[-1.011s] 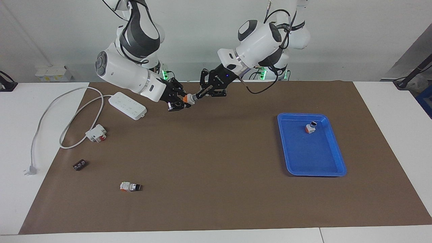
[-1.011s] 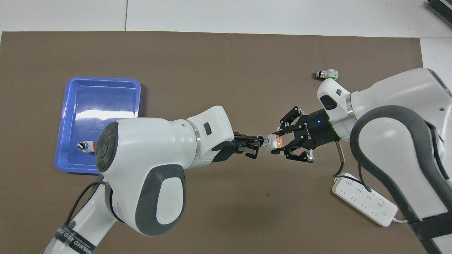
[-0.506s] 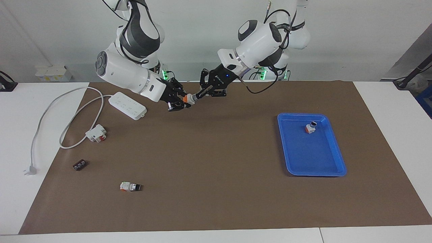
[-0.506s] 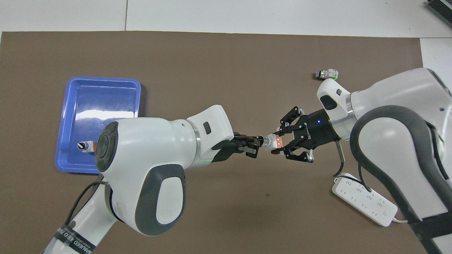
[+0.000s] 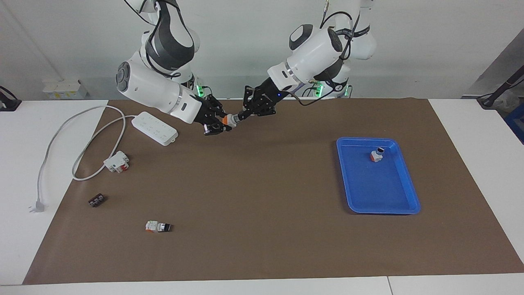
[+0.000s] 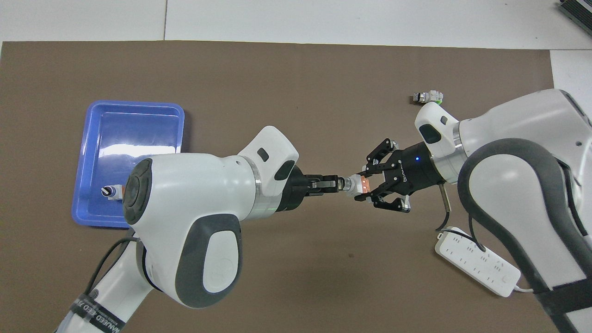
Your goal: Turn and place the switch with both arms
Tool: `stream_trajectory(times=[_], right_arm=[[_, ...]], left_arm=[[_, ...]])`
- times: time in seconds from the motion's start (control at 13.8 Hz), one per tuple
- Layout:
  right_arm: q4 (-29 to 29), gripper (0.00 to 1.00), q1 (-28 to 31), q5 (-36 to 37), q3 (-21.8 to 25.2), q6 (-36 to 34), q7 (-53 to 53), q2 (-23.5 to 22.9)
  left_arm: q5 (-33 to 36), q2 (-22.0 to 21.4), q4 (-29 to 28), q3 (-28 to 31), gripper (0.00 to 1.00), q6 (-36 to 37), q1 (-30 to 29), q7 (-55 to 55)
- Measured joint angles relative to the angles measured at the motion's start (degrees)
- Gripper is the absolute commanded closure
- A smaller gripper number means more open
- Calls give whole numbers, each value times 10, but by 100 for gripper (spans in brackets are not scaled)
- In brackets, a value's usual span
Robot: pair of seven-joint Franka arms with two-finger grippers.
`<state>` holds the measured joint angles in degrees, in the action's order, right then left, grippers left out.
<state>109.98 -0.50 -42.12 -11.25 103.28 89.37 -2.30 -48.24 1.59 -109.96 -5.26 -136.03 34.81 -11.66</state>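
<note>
The switch (image 5: 229,119) hangs in the air between the two arms, over the brown mat close to the robots. My right gripper (image 5: 223,120) is shut on its orange-and-white rear block. My left gripper (image 5: 239,116) meets it from the other end, shut on the black knob tip and silver collar. From overhead the switch (image 6: 355,184) lies level between the left gripper (image 6: 339,183) and the right gripper (image 6: 366,185), both arms stretched toward each other.
A blue tray (image 5: 376,188) at the left arm's end holds a red-based switch (image 5: 376,155). At the right arm's end lie a white power strip (image 5: 154,128) with its cable, a white-and-red part (image 5: 116,161), a small black piece (image 5: 96,200) and a mostly white switch (image 5: 158,226).
The left arm's wrist has turned about its own axis while gripping the knob end. The right gripper and the switch's block have stayed in place.
</note>
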Motion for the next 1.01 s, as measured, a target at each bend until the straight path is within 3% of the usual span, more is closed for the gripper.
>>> stream_trajectory(times=[1.01], right_arm=[[-5,100,0,0,0,8,-6,0]], left_arm=[[-1,0,0,-2,100,-26,0,-489]])
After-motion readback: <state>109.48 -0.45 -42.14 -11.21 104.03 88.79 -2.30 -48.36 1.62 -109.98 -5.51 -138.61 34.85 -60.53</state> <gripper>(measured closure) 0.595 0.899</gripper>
